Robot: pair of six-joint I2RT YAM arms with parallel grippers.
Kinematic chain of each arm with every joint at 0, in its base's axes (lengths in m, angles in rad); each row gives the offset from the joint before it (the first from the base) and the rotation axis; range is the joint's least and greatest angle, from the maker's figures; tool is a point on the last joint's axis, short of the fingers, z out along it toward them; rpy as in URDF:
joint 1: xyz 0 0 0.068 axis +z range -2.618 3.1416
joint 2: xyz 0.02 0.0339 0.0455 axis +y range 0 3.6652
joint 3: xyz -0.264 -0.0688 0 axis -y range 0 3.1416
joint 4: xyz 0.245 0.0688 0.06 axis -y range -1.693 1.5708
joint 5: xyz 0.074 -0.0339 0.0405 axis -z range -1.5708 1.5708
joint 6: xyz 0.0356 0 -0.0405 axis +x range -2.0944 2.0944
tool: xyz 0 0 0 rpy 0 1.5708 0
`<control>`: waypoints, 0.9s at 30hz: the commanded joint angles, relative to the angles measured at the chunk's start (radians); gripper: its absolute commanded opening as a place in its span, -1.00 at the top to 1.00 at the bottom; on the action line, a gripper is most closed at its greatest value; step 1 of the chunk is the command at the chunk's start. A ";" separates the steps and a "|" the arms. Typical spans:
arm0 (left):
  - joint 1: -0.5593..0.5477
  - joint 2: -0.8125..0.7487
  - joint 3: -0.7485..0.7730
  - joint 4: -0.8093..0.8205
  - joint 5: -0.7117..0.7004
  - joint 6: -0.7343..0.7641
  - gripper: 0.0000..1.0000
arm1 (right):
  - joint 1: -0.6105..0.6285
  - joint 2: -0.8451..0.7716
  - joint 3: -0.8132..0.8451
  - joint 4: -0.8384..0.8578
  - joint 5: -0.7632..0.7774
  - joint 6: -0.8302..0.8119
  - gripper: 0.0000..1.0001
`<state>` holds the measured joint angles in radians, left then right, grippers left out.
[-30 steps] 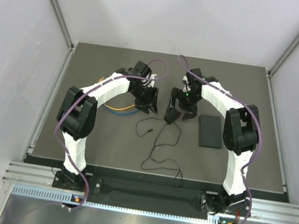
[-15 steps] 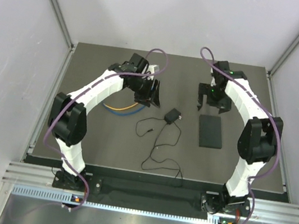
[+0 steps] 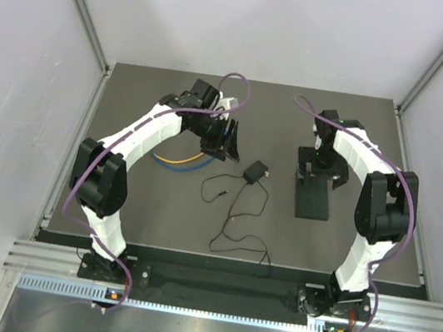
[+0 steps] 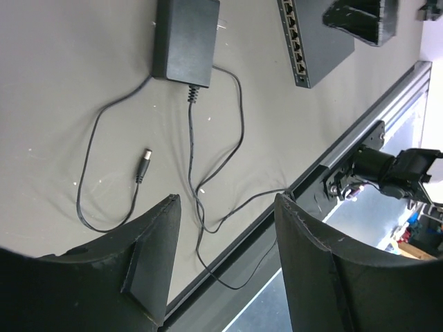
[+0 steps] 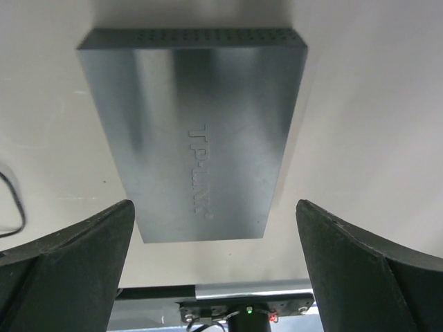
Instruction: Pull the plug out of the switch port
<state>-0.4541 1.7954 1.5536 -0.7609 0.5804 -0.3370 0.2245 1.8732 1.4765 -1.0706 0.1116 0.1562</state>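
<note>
The switch (image 3: 312, 204) is a flat black box on the right of the mat. It fills the right wrist view (image 5: 194, 131), showing TP-LINK lettering. My right gripper (image 3: 318, 178) hovers open over its far end, jaws wide (image 5: 214, 204) and empty. The left wrist view shows the switch's row of ports (image 4: 294, 41), with no cable in them. The black power adapter (image 3: 254, 171) lies mid-mat. Its thin wire ends in a barrel plug (image 4: 143, 164) lying loose on the mat. My left gripper (image 3: 228, 149) is open and empty (image 4: 227, 197), left of the adapter.
The adapter's thin wire (image 3: 238, 219) loops across the mat toward the front edge. Yellow and blue cables (image 3: 176, 159) lie under my left arm. Grey walls close in the mat on the left, right and back.
My right gripper has moved from over the adapter out to the right, then over the switch's far end. My left gripper has shifted slightly back. The adapter lies in the same place.
</note>
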 commanded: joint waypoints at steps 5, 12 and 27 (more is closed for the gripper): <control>0.002 -0.008 -0.007 -0.002 0.045 0.023 -0.22 | -0.019 -0.054 -0.048 0.052 -0.068 0.052 -0.88; 0.002 0.012 -0.001 0.014 0.076 0.003 -0.22 | 0.039 -0.198 -0.090 0.049 -0.144 0.192 -0.77; 0.000 0.024 0.026 0.002 0.104 -0.008 -0.22 | 0.274 -0.206 -0.269 0.178 -0.239 0.230 0.64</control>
<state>-0.4541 1.8206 1.5482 -0.7639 0.6594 -0.3496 0.4484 1.6489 1.2201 -0.9741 -0.1318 0.3534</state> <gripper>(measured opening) 0.612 0.201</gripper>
